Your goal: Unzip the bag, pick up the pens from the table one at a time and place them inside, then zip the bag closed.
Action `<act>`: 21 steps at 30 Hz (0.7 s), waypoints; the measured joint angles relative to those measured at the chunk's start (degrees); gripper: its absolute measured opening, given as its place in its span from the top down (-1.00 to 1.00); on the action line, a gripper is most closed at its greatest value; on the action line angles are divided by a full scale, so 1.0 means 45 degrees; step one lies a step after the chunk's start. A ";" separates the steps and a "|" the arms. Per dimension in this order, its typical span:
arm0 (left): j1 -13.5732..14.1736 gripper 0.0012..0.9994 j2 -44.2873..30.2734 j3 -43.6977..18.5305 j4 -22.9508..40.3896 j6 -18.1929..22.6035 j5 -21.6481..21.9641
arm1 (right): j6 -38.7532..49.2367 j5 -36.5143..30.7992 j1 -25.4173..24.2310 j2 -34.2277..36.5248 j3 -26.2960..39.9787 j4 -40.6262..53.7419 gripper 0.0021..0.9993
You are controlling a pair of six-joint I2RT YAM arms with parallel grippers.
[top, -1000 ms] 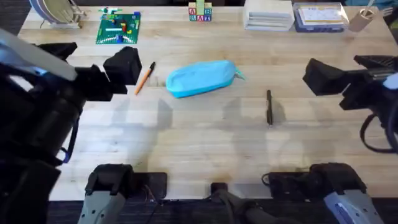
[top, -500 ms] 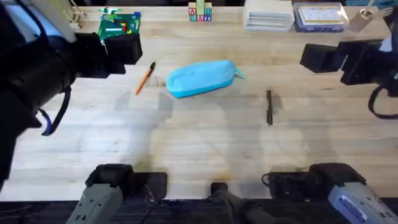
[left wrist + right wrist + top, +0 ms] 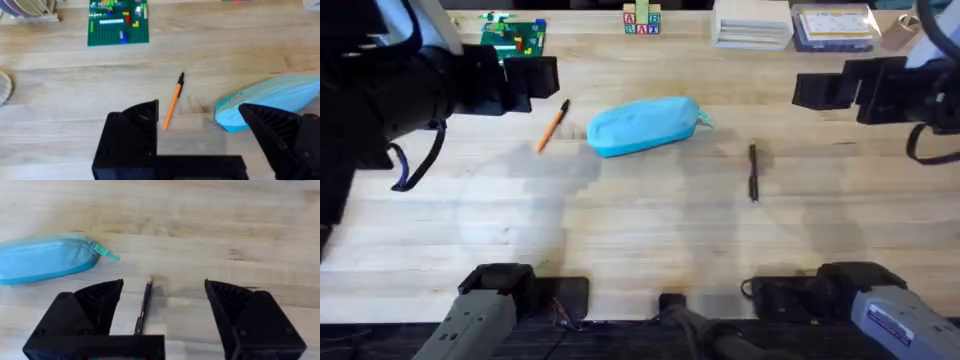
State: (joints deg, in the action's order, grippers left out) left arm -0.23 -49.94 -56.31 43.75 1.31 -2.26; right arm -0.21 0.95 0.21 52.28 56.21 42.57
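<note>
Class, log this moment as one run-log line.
bag: zipped, on table | pens: orange, black, both out | left gripper, right gripper: open, empty

Even, bright light is falling on the table (image 3: 650,230), casting soft faint shadows. The raised arms are showing dark and blurred at the overhead view's upper corners.

Both arms are raised above the table (image 3: 650,240), one out to each side of it. The left claw (image 3: 535,78) points in toward the table's middle from the left edge, its two black fingers (image 3: 132,132) spread wide with nothing between them. The right claw (image 3: 825,90) faces it from the right edge, fingers (image 3: 90,307) likewise parted and empty.
</note>
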 joint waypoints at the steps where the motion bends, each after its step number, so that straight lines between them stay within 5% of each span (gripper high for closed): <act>1: 0.0000 -0.99 -0.0056 0.0000 0.0038 -0.0002 -0.0024 | 0.0000 0.0000 0.0000 0.0104 0.0000 -0.0005 -1.00; 21: 0.0000 -0.99 -0.0082 0.0000 0.0083 -0.0002 -0.0170 | -0.0001 0.0004 0.0000 0.0300 0.0000 -0.0069 -1.00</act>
State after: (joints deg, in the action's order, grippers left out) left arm -0.23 -50.30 -56.31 44.12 1.30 -3.03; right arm -0.21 0.97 0.21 53.63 56.21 42.26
